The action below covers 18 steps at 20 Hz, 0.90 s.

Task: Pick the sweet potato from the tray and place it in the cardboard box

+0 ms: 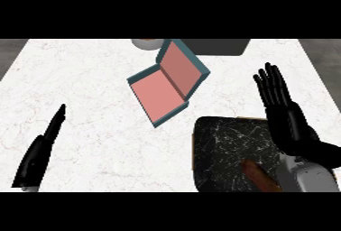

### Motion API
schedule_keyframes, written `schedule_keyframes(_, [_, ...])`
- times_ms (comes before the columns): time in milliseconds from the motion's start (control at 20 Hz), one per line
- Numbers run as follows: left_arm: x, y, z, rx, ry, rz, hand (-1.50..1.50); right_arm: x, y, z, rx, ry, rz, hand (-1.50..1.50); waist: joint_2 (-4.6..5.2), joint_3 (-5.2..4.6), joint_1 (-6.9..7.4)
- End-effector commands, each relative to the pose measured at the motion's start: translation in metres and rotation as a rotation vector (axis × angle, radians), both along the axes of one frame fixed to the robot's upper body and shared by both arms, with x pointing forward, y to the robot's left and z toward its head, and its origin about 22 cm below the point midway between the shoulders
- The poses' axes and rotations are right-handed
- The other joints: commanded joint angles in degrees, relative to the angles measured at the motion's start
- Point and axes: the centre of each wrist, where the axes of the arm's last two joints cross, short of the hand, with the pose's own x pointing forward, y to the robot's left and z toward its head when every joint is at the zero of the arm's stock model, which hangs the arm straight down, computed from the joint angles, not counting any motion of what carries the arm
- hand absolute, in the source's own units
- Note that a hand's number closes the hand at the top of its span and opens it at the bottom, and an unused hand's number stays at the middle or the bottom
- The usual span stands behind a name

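Observation:
A reddish-brown sweet potato (258, 177) lies on the dark marbled tray (226, 149) at the lower right, partly hidden by my right forearm. My right hand (283, 113) is open with straight fingers pointing away, above the tray's right edge and beyond the sweet potato, not touching it. The box (166, 83) lies open near the counter's middle, pink inside with teal edges, its lid folded back. My left hand (41, 151) shows edge-on at the lower left, fingers straight, resting far from both.
A white marble counter (80, 90) carries everything. At the far edge stand a round grey object (148, 43) and a dark grey block (216, 46), just behind the box. The counter ends in grey floor at both sides.

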Motion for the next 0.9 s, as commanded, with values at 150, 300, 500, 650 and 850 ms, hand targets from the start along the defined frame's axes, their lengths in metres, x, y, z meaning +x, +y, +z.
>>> schedule_keyframes(150, [0.009,0.003,0.008,-0.063,-0.009,0.072,0.0,-0.023,0.034,0.031,-0.321,-0.201,0.382,-1.5,0.42,1.78,0.88])
schedule_keyframes(300, [0.003,0.001,-0.004,-0.078,0.042,0.098,0.0,0.0,-0.02,0.072,-0.864,-0.342,0.129,-1.5,-2.4,-0.45,-2.49])
schedule_keyframes(500, [0.019,-0.008,0.0,-0.147,0.048,0.119,0.0,-0.062,0.014,-0.017,-0.655,-0.297,0.076,-1.5,0.9,1.92,-0.44])
schedule_keyframes(650, [0.011,-0.017,0.001,-0.147,0.059,0.092,0.0,-0.073,-0.012,-0.013,-0.649,-0.323,0.133,-1.5,0.91,1.92,0.42])
schedule_keyframes(850, [0.008,-0.018,0.005,-0.14,0.051,0.089,0.0,-0.073,-0.035,0.018,-0.952,-0.357,0.19,-1.5,0.62,1.87,0.13])
